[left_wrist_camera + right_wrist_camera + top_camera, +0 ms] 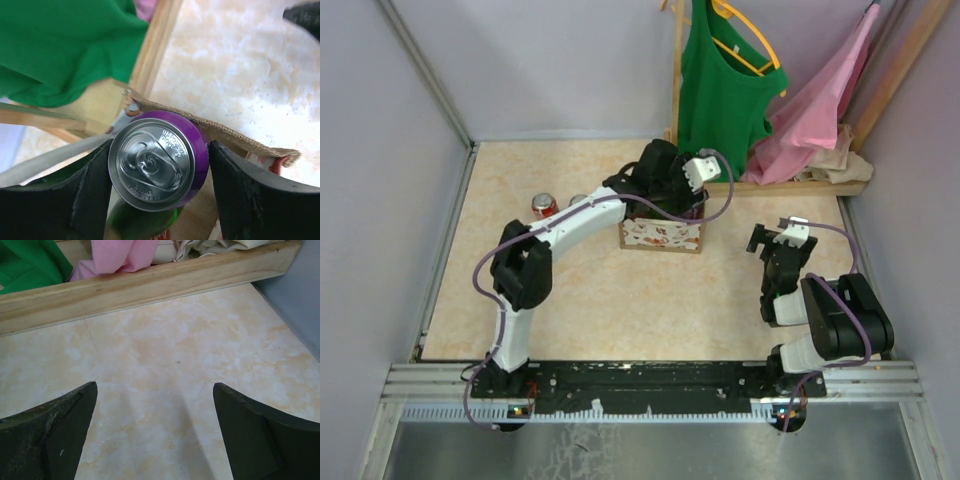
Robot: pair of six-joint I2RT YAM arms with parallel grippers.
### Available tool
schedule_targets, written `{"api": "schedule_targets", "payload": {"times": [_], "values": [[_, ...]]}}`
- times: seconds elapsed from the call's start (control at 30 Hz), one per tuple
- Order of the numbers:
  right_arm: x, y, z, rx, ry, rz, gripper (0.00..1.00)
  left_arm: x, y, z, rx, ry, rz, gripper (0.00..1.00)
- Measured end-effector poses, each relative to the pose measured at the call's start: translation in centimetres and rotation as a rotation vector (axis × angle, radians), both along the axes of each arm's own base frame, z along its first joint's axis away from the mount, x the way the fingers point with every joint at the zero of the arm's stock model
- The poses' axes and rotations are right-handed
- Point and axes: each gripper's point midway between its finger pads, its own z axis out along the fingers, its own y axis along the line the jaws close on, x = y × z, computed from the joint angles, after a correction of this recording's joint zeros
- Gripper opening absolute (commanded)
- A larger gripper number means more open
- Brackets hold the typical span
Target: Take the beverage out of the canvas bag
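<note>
On the left of your table [590, 300] stands a red can [544, 205]. A second can [578, 200] is just beside it. Your left arm [570, 222] reaches across to the bag [660, 235] in the middle.

Your left gripper [160, 150] is closed on the purple can [157, 165]. A black finger [90, 195] presses on each side of it. The purple can stands upright, and you see its silver top. It sits right against the bag's cloth rim [225, 132]. You cannot tell how deep it is in the bag. A green thing [137, 222] shows under it.

Behind the bag, a green top [720, 80] and a pink cloth [820, 110] hang on a wooden rack [790, 187].

On the right, your right gripper [155, 386] hangs over the table. Its fingers are wide apart and hold nothing.
</note>
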Motion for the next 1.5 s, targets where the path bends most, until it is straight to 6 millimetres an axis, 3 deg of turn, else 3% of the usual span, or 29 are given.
{"api": "schedule_targets", "payload": {"times": [0.27,0.57,0.8,0.97,1.1,1.23,1.33,1.5], "values": [[0.0,0.0,0.0,0.0,0.0,0.0,0.99,-0.8,0.4,8.6,-0.142,-0.1,0.007,0.0],[0.0,0.0,0.0,0.0,0.0,0.0,0.99,-1.3,2.5,14.3,-0.193,-0.186,0.068,0.0],[0.0,0.0,0.0,0.0,0.0,0.0,0.99,-1.8,7.2,19.1,-0.192,-0.284,0.219,0.0],[0.0,0.0,0.0,0.0,0.0,0.0,0.99,-2.7,13.4,21.7,-0.208,-0.338,0.364,0.0],[0.0,0.0,0.0,0.0,0.0,0.0,0.99,-2.2,20.8,20.9,-0.236,-0.316,0.546,0.0],[0.0,0.0,0.0,0.0,0.0,0.0,0.99,-2.2,27.7,17.5,-0.201,-0.283,0.755,0.0],[0.0,0.0,0.0,0.0,0.0,0.0,0.99,-2.9,29.5,15.1,-0.165,-0.252,0.835,0.0],[0.0,0.0,0.0,0.0,0.0,0.0,0.99,-3.6,29.6,11.2,-0.158,-0.164,0.889,0.0]]}}
